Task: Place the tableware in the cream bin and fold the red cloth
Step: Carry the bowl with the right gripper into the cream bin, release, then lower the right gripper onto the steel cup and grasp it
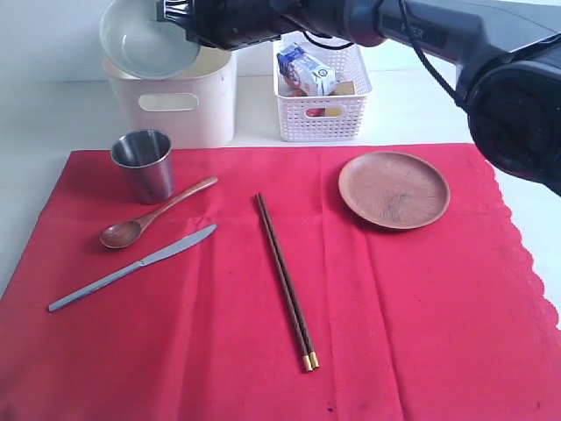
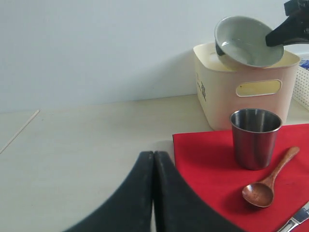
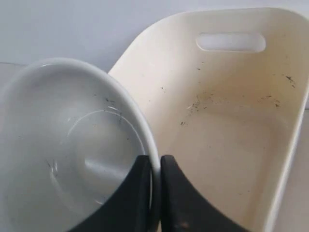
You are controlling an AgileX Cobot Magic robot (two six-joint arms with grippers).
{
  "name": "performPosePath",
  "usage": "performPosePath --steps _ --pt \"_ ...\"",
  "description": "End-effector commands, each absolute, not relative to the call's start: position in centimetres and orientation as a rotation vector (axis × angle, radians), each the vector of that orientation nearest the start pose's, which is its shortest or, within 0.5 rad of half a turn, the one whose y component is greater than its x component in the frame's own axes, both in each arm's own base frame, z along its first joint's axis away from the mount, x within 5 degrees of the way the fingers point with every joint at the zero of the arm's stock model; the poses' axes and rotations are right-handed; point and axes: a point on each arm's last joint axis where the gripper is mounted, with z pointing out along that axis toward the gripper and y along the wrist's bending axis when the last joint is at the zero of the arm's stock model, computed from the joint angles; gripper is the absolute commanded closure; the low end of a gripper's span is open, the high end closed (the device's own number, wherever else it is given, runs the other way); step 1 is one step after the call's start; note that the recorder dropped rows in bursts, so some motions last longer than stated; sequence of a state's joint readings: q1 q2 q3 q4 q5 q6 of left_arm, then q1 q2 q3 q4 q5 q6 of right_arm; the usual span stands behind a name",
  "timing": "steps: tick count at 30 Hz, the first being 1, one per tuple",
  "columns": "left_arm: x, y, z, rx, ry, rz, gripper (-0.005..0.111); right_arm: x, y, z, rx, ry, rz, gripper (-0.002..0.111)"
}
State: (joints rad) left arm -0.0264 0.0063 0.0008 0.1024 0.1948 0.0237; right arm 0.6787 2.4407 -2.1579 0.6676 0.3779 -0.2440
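1. Pale green-white bowl (image 3: 72,145): its rim is being pinched between the jaws of the right gripper (image 3: 154,162). These are standing almost closed, with only the thin rim wall between them. The bowl is hanging tilted with its hollow turned sideways, probably because it is being gripped at one edge only.
2. Cream bin (image 3: 231,121): it is sitting just beyond and below the right jaws, mouth up. The bowl is overlapping its rim and is not yet inside; whether the two are touching cannot be told. Lowering and release are looking like the step in hand.
3. Left gripper (image 2: 153,159): its jaws are pressing together on nothing and hovering over bare table (image 2: 72,145), just beside the cloth's corner.
4. Steel cup (image 2: 256,137) and brown wooden spoon (image 2: 268,181): both are sitting ahead of the left jaws.
5. Silver table knife (image 1: 131,267), dark chopsticks (image 1: 285,281) and round brown wooden plate (image 1: 394,189): all are lying well apart from both sets of jaws.
6. Red cloth (image 1: 394,307): it is lying spread flat under the remaining pieces, so folding is likely waiting on clearance.
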Motion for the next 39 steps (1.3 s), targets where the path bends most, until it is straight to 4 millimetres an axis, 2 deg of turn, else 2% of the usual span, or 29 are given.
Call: performPosePath --steps 1,7,12,17,32,39 --pt "5.6 0.0 19.6 0.111 1.673 0.081 0.106 43.4 37.1 21.4 -0.417 2.092 0.880 0.098" --pt "5.6 0.0 19.6 0.111 1.673 0.081 0.106 43.5 37.1 21.4 -0.417 2.091 0.880 0.073" --pt "5.6 0.0 19.6 0.111 1.673 0.081 0.106 43.3 37.2 21.3 -0.427 2.095 0.880 0.059" --pt "5.6 0.0 19.6 0.111 1.673 0.081 0.106 43.0 37.1 21.7 -0.451 2.114 0.889 0.058" --pt "5.6 0.0 19.6 0.111 1.673 0.081 0.106 39.9 36.4 26.7 -0.643 2.204 0.963 0.058" --pt "5.6 0.0 19.6 0.111 1.673 0.081 0.106 38.5 36.1 26.3 -0.849 2.286 0.948 0.058"
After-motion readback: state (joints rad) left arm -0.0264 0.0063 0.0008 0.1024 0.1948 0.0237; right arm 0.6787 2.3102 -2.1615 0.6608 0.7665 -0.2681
